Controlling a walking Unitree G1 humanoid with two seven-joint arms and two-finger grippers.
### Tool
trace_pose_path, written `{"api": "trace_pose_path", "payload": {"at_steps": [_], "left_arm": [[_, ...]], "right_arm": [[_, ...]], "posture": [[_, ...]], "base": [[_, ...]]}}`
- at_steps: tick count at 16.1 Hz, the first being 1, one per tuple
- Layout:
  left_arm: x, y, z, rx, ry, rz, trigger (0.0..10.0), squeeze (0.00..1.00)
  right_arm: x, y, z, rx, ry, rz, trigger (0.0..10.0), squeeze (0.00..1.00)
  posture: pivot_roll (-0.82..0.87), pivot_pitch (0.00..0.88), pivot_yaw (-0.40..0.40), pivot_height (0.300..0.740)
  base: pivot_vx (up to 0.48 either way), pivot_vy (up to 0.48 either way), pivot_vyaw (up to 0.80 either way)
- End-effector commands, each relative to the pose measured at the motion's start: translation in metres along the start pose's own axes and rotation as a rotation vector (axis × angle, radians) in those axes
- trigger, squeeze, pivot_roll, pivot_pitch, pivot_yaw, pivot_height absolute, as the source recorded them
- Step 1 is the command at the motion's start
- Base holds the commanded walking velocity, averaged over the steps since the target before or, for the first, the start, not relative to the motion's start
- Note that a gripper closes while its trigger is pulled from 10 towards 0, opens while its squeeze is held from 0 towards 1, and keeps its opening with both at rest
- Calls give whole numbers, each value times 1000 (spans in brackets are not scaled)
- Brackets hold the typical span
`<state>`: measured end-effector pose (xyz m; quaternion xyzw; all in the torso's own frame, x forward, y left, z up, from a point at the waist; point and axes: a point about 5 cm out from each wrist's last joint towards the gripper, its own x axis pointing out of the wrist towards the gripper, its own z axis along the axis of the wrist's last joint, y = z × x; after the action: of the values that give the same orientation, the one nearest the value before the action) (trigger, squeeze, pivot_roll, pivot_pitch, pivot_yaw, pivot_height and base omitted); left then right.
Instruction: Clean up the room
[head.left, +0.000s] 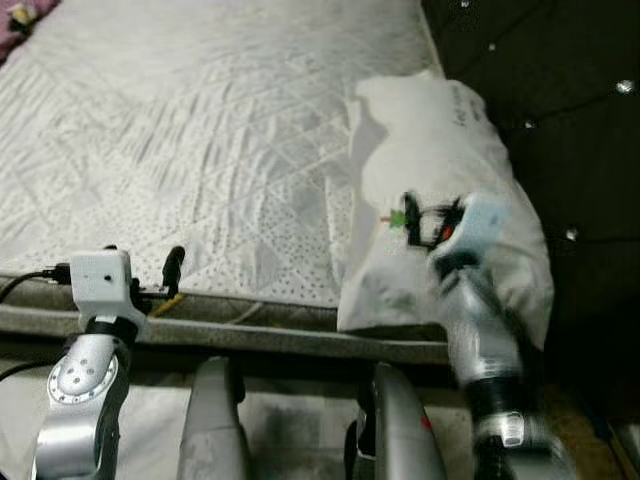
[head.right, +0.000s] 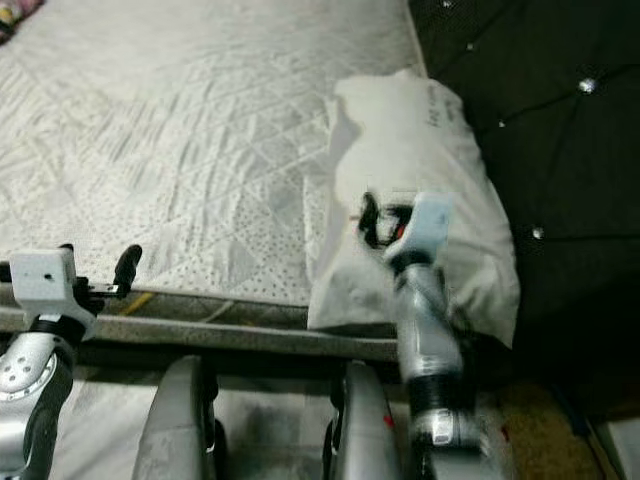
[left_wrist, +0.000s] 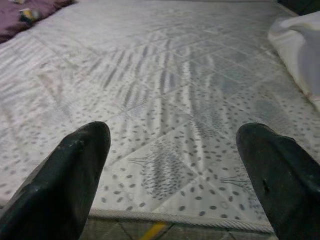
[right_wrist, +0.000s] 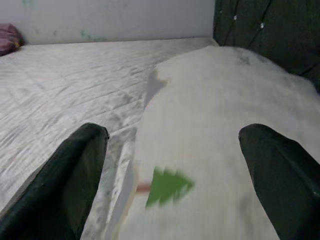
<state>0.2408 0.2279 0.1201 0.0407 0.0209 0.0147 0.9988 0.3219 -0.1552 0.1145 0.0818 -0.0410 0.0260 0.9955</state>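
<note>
A plump white pillow (head.left: 440, 180) lies rumpled at the head end of the bed (head.left: 200, 150), beside the dark tufted headboard (head.left: 560, 100). The right claw (right_wrist: 172, 150) hovers above it, 2 fingers spread wide, holding nothing. The left claw (left_wrist: 172, 160) is also wide open, empty, over the quilted mattress near its front edge.
</note>
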Motion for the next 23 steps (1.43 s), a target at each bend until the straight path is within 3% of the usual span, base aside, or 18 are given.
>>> {"api": "trace_pose_path", "payload": {"at_steps": [1,4,5,13,16,18,19,22,23], "left_arm": [[3,1,-2,-1,-4,-14,10000,0],[16,-16,-1,-27,-21,-51,10000,0],[17,-19,-2,-34,-24,-64,10000,0],[18,-49,-17,-123,-1,-155,10000,0],[26,-51,-23,-108,21,-138,10000,0],[28,-48,-26,-87,31,-135,10000,0],[29,-45,-37,-89,87,-124,10000,0],[32,-46,-33,-61,68,-141,10000,0],[33,-45,-33,-72,71,-130,10000,0]], "right_arm": [[-3,2,4,-4,-14,2,10000,1000],[-19,4,-2,-14,14,20,10000,1000],[-21,6,0,-18,17,33,10000,0],[-25,9,-7,-8,60,37,10000,0],[-29,13,-17,-29,89,56,10000,0],[-23,14,-10,-41,78,67,10000,0],[-17,16,-4,-80,66,100,10000,0],[-11,26,4,-101,54,171,10000,0],[-15,24,-5,-91,101,163,10000,0]], "posture": [[36,67,-59,605],[19,51,-47,624],[16,46,-47,633],[3,0,-34,737],[-1,0,-30,740],[-11,0,-44,740],[-24,0,-46,740],[-12,0,-40,740],[-7,0,-36,740]], "base": [[0,0,0],[0,0,0],[0,0,0],[0,0,0],[0,0,0],[0,0,0],[0,0,0],[0,0,0],[0,0,0]]}}
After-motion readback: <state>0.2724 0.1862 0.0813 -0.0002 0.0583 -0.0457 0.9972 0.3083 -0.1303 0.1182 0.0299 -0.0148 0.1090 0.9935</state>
